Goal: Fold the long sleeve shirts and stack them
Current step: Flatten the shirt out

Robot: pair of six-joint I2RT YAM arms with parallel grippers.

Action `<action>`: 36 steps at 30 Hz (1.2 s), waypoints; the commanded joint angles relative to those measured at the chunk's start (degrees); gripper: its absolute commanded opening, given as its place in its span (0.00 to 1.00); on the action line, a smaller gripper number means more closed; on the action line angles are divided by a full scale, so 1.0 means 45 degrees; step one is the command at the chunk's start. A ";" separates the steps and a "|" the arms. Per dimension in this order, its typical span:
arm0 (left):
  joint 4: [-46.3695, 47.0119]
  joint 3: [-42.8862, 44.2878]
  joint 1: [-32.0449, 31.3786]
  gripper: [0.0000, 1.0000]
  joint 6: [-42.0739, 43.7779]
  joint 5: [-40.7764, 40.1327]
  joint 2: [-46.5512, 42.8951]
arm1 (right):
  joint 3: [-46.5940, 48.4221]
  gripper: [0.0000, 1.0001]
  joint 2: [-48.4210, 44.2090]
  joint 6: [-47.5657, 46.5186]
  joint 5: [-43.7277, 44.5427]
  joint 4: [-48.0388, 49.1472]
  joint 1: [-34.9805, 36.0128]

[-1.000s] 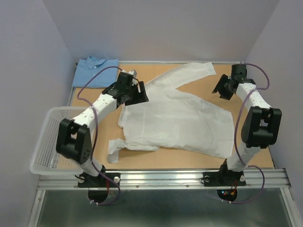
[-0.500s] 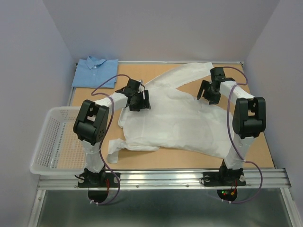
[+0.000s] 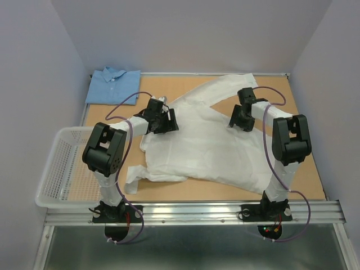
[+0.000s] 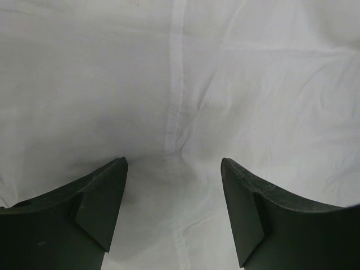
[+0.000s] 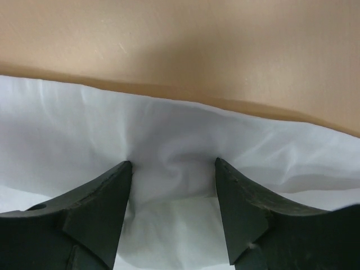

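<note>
Compared with one second ago, the right gripper (image 3: 239, 119) has travelled left from the far right edge of the table. It now sits on the white shirt (image 3: 208, 146), on the far edge of the body, to the right of where the far sleeve joins. Its jaws stand spread, and a raised fold of the shirt's edge lies between the fingers (image 5: 101, 214). Bare board shows just beyond that edge.

The left gripper (image 3: 163, 121) has shifted only slightly toward the near side, while its arm has lowered and reached forward so that the elbow stands farther from the base. Its jaws are likewise spread, with the fingertips (image 4: 101, 197) low over flat white cloth on either side of a stitched seam. Nothing is pinched, and contact with the cloth cannot be confirmed.

The white shirt lies much as before, spread open over the middle of the table. One sleeve reaches toward the far right and the other is bunched at the near left. The blue shirt (image 3: 114, 84) lies folded, collar up, at the far left corner, well apart from the white one.

The table (image 3: 298, 169) is a tan board. A white mesh basket (image 3: 48, 171) sits against its near left edge. A metal rail (image 3: 197, 212) along the near edge carries both arm bases. Plain pale walls (image 3: 185, 34) close in the left, far and right sides.
</note>
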 commanded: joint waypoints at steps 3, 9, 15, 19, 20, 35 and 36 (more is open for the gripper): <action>-0.1510 -0.0954 -0.0060 0.79 -0.0164 0.0075 0.0170 | -0.1096 0.49 0.0026 0.0623 0.1363 -0.0140 -0.0060; -0.1412 -0.1267 -0.0021 0.79 -0.0242 0.0172 0.0190 | -0.0360 0.10 -0.0421 0.0293 0.1870 -0.0159 -0.0041; -0.1373 -0.1774 0.0116 0.78 -0.0261 0.0114 -0.0044 | 0.1458 0.01 -0.1632 -0.0761 0.3725 -0.0296 -0.0041; -0.1276 -0.2028 0.0194 0.78 -0.0339 0.0075 -0.0162 | 0.2456 0.28 -0.2337 -0.2011 0.3903 -0.0101 -0.0060; -0.1218 -0.2067 0.0213 0.78 -0.0398 0.0094 -0.0181 | 0.2534 0.31 -0.2395 -0.2206 0.4038 -0.0101 -0.0041; -0.2211 -0.2672 0.0760 0.78 0.0147 -0.0745 -0.1860 | -0.0650 0.65 -0.3140 0.0585 0.1404 -0.0277 -0.2736; -0.2310 -0.2693 0.0818 0.78 0.0245 -0.0765 -0.1919 | -0.0590 0.65 -0.2964 0.0623 0.1229 -0.0277 -0.2736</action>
